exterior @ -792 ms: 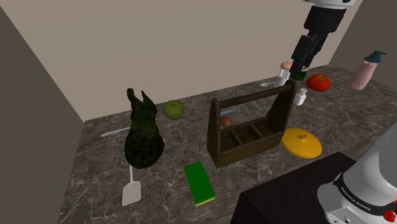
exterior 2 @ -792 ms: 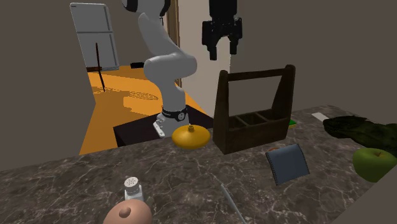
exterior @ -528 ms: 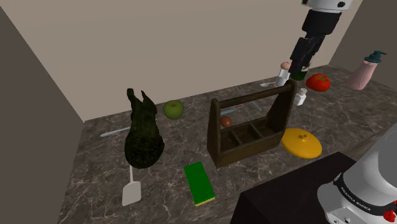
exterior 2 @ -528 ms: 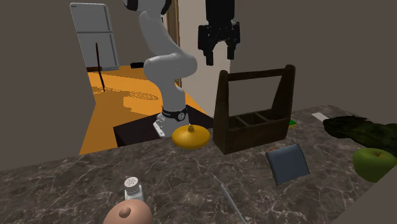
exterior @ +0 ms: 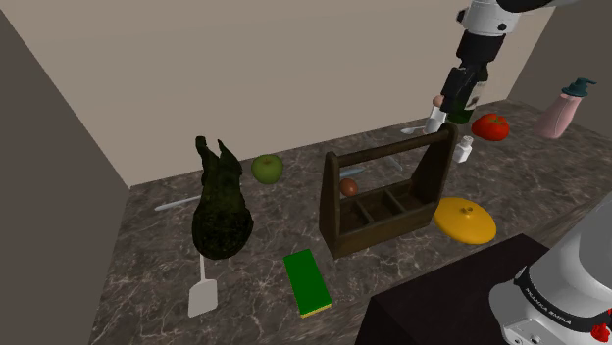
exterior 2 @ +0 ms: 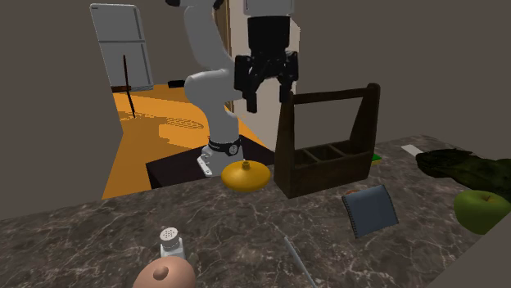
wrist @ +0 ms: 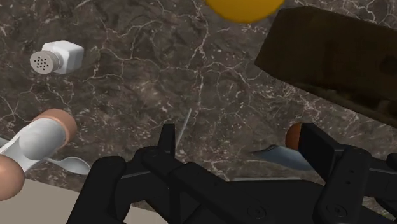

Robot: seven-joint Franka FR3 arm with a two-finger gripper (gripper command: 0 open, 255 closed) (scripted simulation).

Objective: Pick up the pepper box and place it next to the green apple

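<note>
The dark marbled desk carries a wooden caddy near its middle; the black hand hangs high beside the caddy, fingers apart, gripping nothing; the green apple sits near the desk's back edge; the white pepper box stands upright toward that same edge, well apart from the apple, beyond the caddy.

Lighting is dim, flat and even in every view. The tabletop reads dark, with crisp veining. Shadows are faint and soft. Second exterior view: orange floor at 9 o'clock is brightest. Fingers render near-featureless black.
</note>
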